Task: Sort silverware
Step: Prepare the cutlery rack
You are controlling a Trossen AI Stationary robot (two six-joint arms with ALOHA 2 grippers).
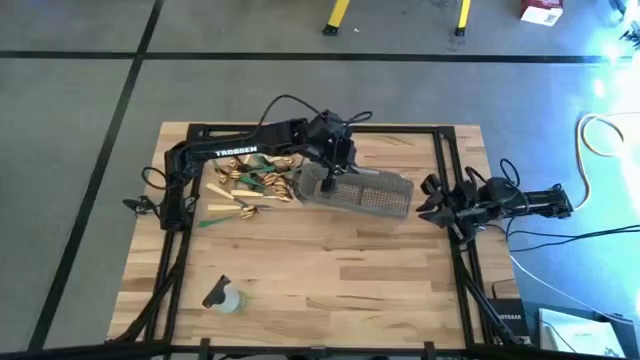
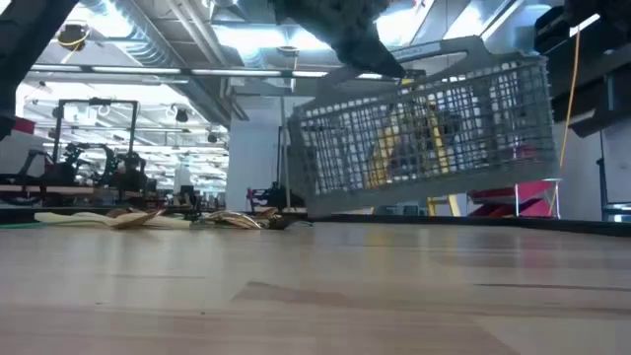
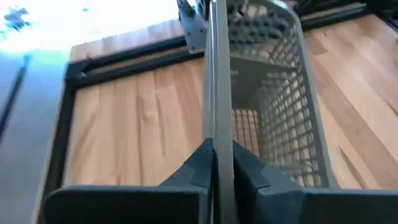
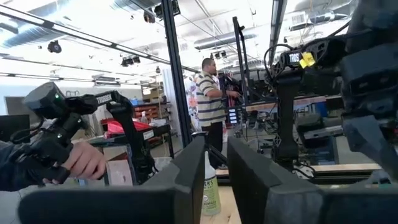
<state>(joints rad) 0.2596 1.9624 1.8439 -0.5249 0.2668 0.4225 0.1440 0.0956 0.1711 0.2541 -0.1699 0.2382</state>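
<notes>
The left tool point(image 3: 214, 163) is clenched on a thin wall of the grey wire-mesh basket point(image 1: 362, 192), its two fingers point(image 3: 200, 163) pinching that wall from both sides; the basket hangs tilted from the tool, one end raised off the bench point(image 1: 330, 280) in the low view, its other end low near the boards; beside the tool, on the side of the left arm's base, the silverware point(image 1: 248, 185) lies scattered on the bench in a loose heap of tan, gold and green pieces, outside the basket; whether any piece lies inside the basket cannot be told. Farther off, near the bench's front edge, a small clear bottle point(image 1: 227, 299) stands alone. The right tool point(image 1: 432, 199) waits released at the bench's right edge, just past the basket's far end, fingers apart. Beyond the bench a person point(image 4: 208, 99) in a striped shirt stands in the room.
</notes>
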